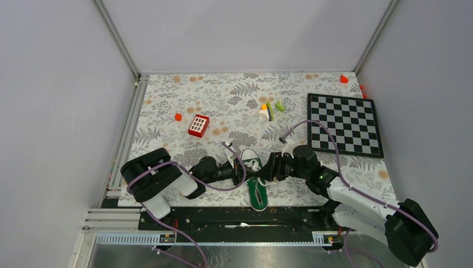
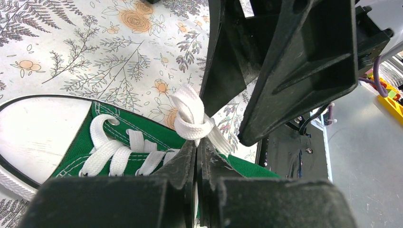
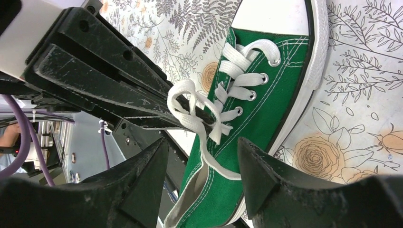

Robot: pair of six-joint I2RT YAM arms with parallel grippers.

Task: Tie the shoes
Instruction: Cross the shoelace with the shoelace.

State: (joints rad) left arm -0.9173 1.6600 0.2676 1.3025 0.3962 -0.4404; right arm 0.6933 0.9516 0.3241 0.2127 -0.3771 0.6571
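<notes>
The left hand (image 1: 240,173) is clamped fully shut. Its fingertips (image 2: 187,157) pinch the white lace (image 2: 192,118) right where a small loose loop and wrap bunches at their ends.

The green sneaker (image 1: 256,188) lies on the bench (image 1: 223,95) just beneath and ahead of that hand. Its toe points away from the arm bases and its eyelets face up. It sits between the two hands, and I cannot tell whether either one touches the canvas.

The right hand (image 1: 269,171) faces the left one from the other side. Its jaws are spread well apart with nothing in them, and in its own view the loop hangs just ahead of the gap between its fingers (image 3: 142,175).

The step looks like setting the knot, with the right hand next to take a strand. To do that well:

- **Left pinch:** it should hold firm so the wrap does not slip open.
- **Right hand's approach:** it should come in until only the loop or free strand lies between its pads, clear of the tongue and the crossed lacing.
- **The pull:** draw sideways and low, directly away from the left hand.

The sneaker looks light, so an upward tug would probably lift or drag it. Flat lace can also slide out of a shallow grip.
</notes>
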